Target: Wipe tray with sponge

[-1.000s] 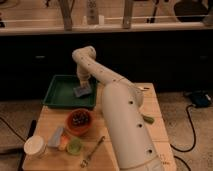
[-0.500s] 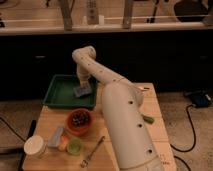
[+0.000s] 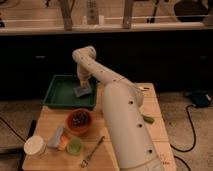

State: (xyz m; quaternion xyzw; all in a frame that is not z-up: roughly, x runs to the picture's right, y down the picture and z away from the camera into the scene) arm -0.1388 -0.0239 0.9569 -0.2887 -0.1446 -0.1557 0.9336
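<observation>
As the sponge point(image 3: 82, 91) lay inside the tray point(image 3: 60, 95) near its right wall, the gripper point(image 3: 83, 84) pointed down onto it from the bent white arm point(image 3: 120, 110); its grip could not be told. A bowl point(image 3: 79, 121) sat nearby.

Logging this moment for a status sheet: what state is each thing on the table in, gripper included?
tray: flat on the table's far left corner, sponge inside.
sponge: lying in the tray's right part, under the gripper.
gripper: lowered over the sponge in the tray.
bowl: upright, dark contents inside.
white cup: upright at the near left edge.
spoon: lying flat on the table.
</observation>
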